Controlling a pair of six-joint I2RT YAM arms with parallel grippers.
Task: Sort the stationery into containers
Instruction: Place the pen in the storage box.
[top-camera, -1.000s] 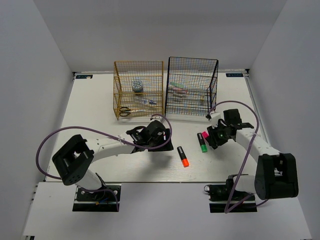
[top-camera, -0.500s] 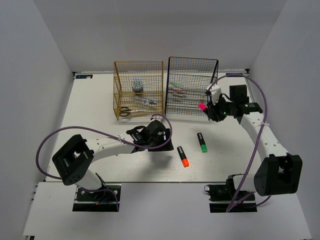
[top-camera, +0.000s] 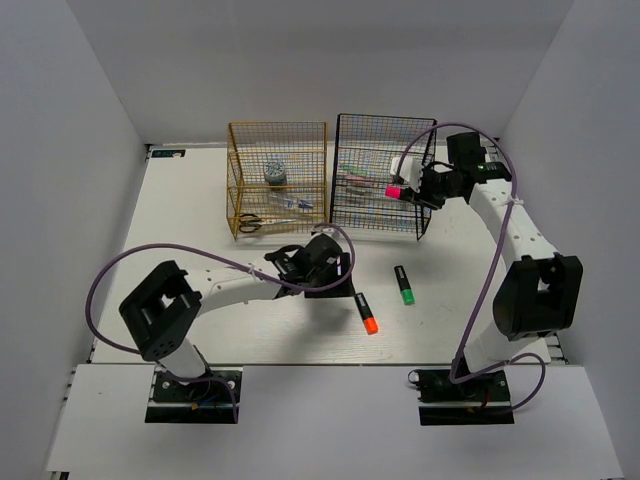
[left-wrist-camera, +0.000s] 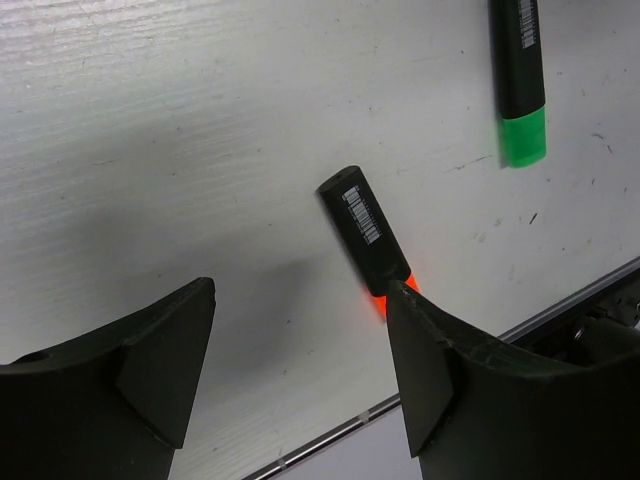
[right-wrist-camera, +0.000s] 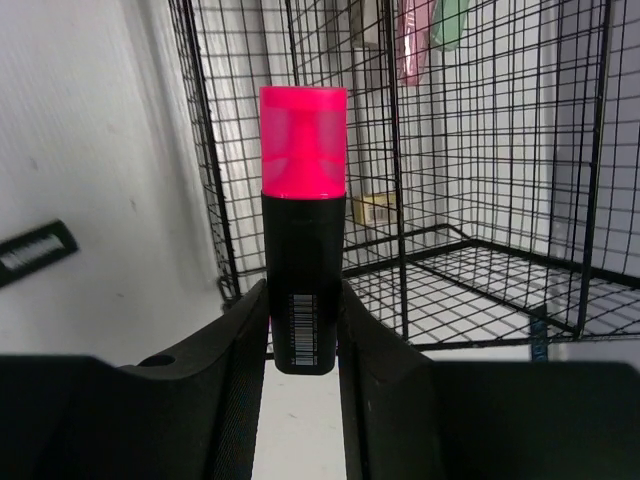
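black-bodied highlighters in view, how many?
3. The pink-capped black highlighter is in the right claw beside the black wire-mesh rack; the green-capped highlighter and orange-capped highlighter lie on the white table, orange nearest the left claw. More may be hidden in that rack.

My left arm (top-camera: 225, 288) and right arm (top-camera: 514, 228), white link shells, bulky black joint housings, a purple cable (top-camera: 93, 295) looping off each, black base plates (top-camera: 190, 396), matte black wedge-shaped fingers (left-wrist-camera: 455, 400), edges faintly scuffed.
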